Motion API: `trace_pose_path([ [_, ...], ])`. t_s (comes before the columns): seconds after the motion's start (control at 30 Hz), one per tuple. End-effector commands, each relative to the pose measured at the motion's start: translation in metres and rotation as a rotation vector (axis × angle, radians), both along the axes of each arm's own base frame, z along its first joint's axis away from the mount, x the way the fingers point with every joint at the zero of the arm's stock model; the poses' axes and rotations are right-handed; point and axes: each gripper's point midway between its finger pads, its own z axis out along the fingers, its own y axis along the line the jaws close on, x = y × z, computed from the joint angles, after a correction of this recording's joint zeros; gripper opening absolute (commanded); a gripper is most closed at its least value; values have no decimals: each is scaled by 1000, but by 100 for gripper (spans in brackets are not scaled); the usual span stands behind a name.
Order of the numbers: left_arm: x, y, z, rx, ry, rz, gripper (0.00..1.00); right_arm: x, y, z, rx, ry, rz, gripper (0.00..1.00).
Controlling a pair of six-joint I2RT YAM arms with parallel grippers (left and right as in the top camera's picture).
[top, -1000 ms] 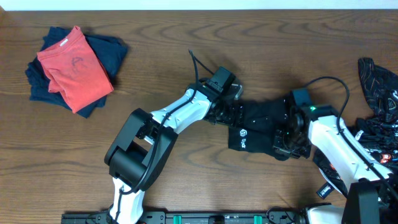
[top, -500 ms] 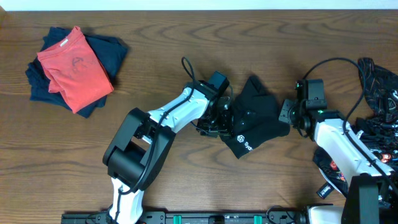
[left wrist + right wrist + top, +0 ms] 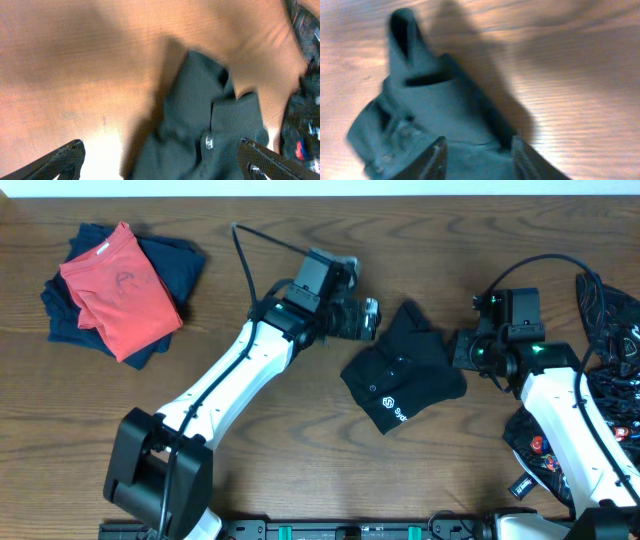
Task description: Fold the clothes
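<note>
Overhead, nearest the arm bases, the heap of dark thin-line-printed clothes (image 3: 612, 315) at the right is cut off by the frame edge and partly covered by the right arm, so its extent is hidden. Beyond the bases, at mid-table, the large plain black garment (image 3: 410, 370) lies folded into a rough diamond on the brown wooden table (image 3: 300, 470). Its near corner carries the small white hexagon logo (image 3: 384, 402); the lettering beside it is too small to read. A narrower peak points to the far edge, so the long axis runs near to far, barely longer than the width. The right gripper (image 3: 458, 352) sits at the garment's right corner. Its wrist view shows the fingers (image 3: 436, 157) apart over the cloth, and I cannot tell whether they touch it. The left gripper (image 3: 368, 320) hangs beside the peak, spread wide with nothing between; its wrist picture is blurred. Farthest, at the left, a red garment (image 3: 115, 285) lies on folded navy ones (image 3: 175, 260).
</note>
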Motion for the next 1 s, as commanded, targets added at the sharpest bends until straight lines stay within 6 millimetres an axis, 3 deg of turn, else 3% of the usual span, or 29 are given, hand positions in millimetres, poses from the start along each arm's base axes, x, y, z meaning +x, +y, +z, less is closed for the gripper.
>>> trace_pose_path([
  [0.0, 10, -5, -24, 20, -9, -36, 98, -3, 18, -5, 50, 18, 113, 45],
  [0.17, 0, -43, -60, -99, 78, -180, 98, -9, 18, -36, 45, 123, 116, 44],
  [0.27, -9, -49, -86, -112, 153, -213, 98, -12, 13, -56, 21, 187, 93, 40],
  [0.4, -19, -52, -112, -117, 229, -236, 98, -16, -16, -87, -104, 284, -61, 18],
  [0.47, -23, -55, -116, -133, 253, -252, 98, -19, -38, -98, -190, 322, -207, 17],
  [0.53, -24, -56, -116, -138, 258, -256, 98, -19, -46, -102, -216, 329, -269, 17],
  [0.97, -48, -80, -120, -101, 229, -356, 98, -13, -41, -103, -196, 308, -224, 28],
])
